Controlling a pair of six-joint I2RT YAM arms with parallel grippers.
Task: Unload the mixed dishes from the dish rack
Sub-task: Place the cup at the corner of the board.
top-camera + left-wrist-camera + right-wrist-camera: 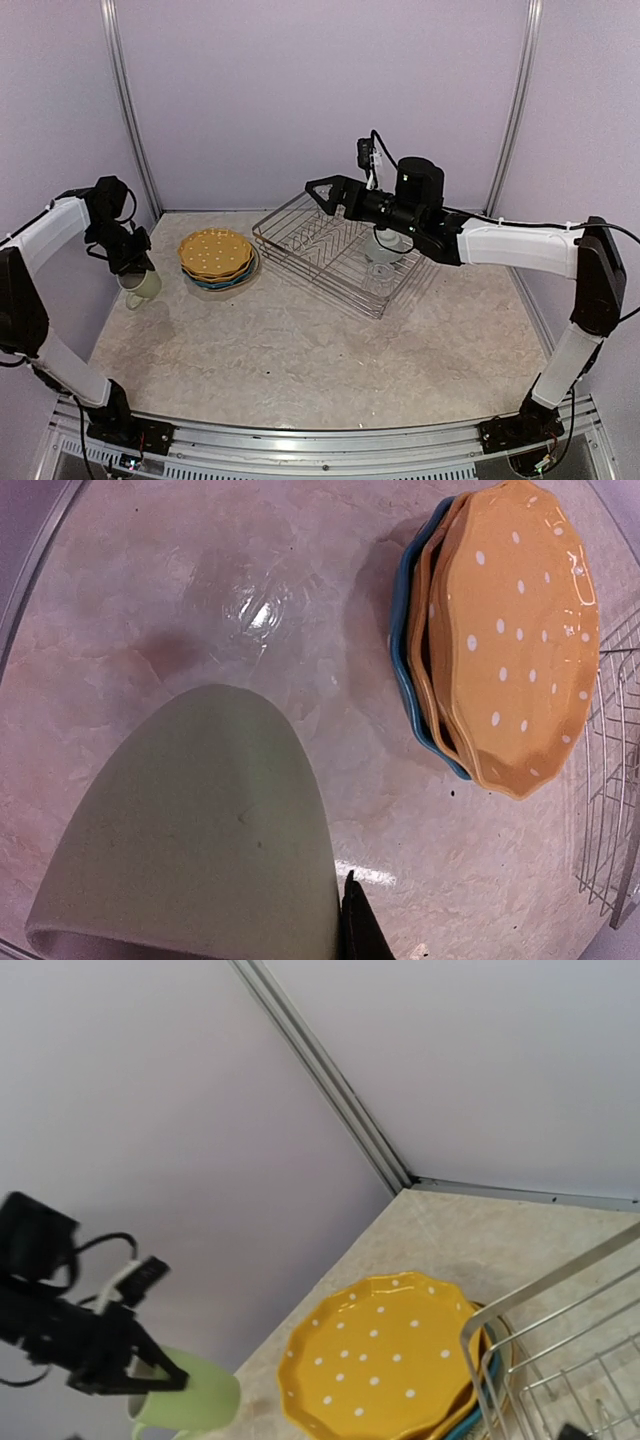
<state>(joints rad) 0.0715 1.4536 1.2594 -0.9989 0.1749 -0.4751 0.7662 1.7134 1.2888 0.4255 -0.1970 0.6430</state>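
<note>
Marble table holds one wire rack; the right gripper, spread and empty above it, could snag its wires. Four plates countable, stacked just beside the left gripper, risk a knock. One mug, pinched by its rim, may slip. One bowl sits in the rack, behind the right fingers.

The pale green ceramic mug is one uniform colour. The top orange scalloped plate carries scattered white dots. The blue scalloped plate under it shows a blue rim. The wire dish rack is silver. The small pale bluish-white bowl is unpatterned. The stone-look table top is beige with marbled veining.
</note>
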